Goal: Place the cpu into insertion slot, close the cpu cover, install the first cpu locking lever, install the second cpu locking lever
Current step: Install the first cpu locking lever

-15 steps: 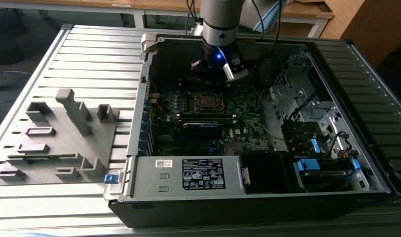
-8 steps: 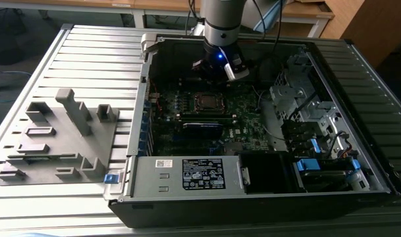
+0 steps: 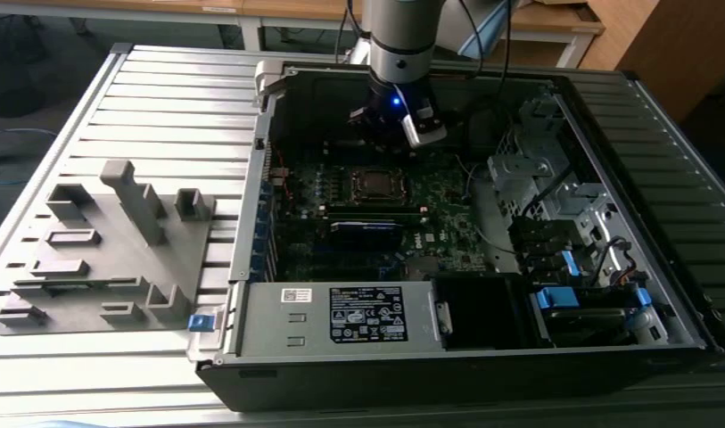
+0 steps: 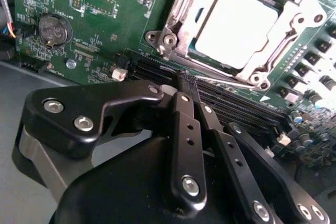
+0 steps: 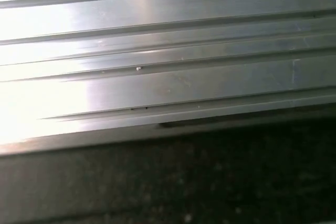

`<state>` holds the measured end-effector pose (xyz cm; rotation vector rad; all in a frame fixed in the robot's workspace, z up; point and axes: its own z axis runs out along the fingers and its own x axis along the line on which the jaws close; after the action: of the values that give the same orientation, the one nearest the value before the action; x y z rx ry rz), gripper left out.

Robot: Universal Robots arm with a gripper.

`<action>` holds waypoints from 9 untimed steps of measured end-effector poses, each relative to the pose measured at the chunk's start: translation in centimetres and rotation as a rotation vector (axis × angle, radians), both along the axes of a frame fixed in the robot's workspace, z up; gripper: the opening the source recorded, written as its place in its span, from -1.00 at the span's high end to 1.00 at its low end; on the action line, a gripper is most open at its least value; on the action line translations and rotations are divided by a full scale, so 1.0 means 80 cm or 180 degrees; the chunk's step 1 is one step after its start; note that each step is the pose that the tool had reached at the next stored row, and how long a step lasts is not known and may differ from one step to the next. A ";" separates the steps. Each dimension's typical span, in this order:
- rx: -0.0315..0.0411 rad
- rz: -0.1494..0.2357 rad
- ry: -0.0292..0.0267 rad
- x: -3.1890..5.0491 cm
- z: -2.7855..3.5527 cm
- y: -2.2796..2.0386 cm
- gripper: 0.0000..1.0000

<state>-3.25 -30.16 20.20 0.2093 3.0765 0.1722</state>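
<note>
Second wrist view: cpu (image 4: pixel 236 27) seated in insertion slot (image 3: pixel 373 183), cpu cover (image 4: pixel 181 14) lying down over it. Tool (image 4: pixel 185 80) fingers pressed together, empty, just beside the socket. Chip judged light, rigid, fragile underneath; hold by edges only.

Exterior view overlooks the case (image 3: pixel 457 379); second wrist view hugs motherboard (image 4: pixel 105 19).

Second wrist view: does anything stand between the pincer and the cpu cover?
Nothing visible does. The pincer hangs over the long black slots next to the cpu cover, which lies flat around the cpu. Only open board lies between pincer and cover.
</note>
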 end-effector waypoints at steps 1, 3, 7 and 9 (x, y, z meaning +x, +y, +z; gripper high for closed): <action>0.0000 -0.0028 0.0000 0.000 -0.0001 0.0003 0.79; 0.0000 -0.0072 0.0000 0.000 -0.0001 0.0012 0.79; 0.0001 -0.0095 0.0000 0.000 -0.0002 0.0020 0.79; 0.0000 -0.0096 0.0000 0.000 -0.0002 0.0022 0.79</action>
<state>-3.25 -29.98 20.18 0.2556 3.0714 0.1709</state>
